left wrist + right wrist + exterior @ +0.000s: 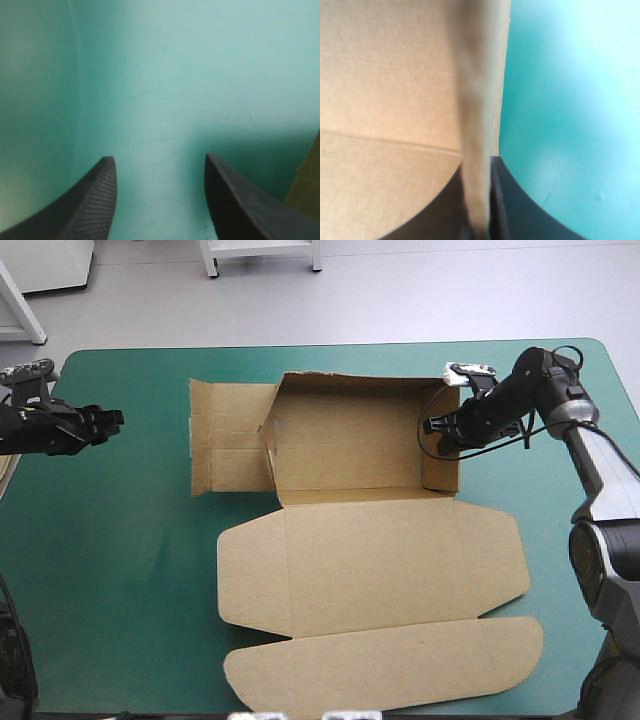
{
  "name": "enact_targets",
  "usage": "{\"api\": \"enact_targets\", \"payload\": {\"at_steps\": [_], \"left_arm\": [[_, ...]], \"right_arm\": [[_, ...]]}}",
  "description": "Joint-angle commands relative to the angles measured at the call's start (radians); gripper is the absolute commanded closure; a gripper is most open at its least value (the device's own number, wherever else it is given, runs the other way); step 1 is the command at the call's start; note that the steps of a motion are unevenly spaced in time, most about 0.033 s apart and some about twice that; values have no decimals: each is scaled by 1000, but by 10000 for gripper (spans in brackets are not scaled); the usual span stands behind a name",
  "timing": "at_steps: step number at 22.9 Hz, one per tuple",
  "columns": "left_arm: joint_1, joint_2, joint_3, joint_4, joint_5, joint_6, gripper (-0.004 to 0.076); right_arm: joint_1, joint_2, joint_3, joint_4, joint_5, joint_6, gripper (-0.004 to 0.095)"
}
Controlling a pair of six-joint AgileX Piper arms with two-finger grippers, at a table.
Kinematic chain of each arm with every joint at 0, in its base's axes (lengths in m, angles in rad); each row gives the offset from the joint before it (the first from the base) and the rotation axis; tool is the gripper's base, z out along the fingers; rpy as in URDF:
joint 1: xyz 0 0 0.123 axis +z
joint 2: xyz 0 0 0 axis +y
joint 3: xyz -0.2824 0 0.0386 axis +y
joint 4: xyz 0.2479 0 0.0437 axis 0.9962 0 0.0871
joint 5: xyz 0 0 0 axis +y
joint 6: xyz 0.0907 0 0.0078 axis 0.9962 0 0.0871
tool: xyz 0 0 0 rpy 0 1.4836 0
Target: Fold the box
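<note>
Seen from above, the cut brown cardboard box (370, 570) lies mid-tabletop (120, 570). Its tray is toward the far edge, and its lid and rounded flap lie flat toward the near edge. My right claw (440, 430) is at the tray's right wall. Only that wrist view shows my black fingers (520, 210) pinched nearly closed on the upright board. My left claw (112, 418) hovers well apart to the left. Its own view shows it spread wide over the bare teal-green cover (165, 75).

Right end effector (432, 427) astride the box (350, 452) wall.
</note>
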Motion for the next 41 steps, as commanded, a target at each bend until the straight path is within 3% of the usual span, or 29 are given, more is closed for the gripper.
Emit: {"api": "enact_targets", "payload": {"at_steps": [1, 2, 5, 6, 9, 11, 16, 19, 25, 38, 41], "left_arm": [[0, -32, -34, -41, -32, 5, 343], [0, -32, -34, -41, -32, 5, 343], [0, -32, -34, -41, -32, 5, 343], [0, -32, -34, -41, -32, 5, 343], [0, -32, -34, -41, -32, 5, 343], [0, -32, -34, -41, -32, 5, 343], [0, -32, -34, -41, -28, 5, 343], [0, -32, -34, -37, -28, 5, 343], [0, -32, -34, -35, -24, 5, 343], [0, -32, -34, -37, -24, 5, 343], [0, -32, -34, -37, -24, 5, 343]], "right_arm": [[-2, -24, -18, 35, -134, -39, 906], [-2, -24, -18, 35, -148, -46, 905], [-2, -24, -18, 36, -164, -62, 780], [0, -24, -18, 36, -164, -62, 715], [0, -24, -33, 58, -153, -63, 394], [0, -25, -69, 85, -105, -63, 323], [13, -38, -247, 39, 68, 47, 327], [80, -41, -315, -132, 68, 99, 327], [190, 3, -315, -358, 68, 199, 327], [196, 40, -315, -414, 68, 239, 323], [196, 70, -315, -411, 68, 260, 280]]}}
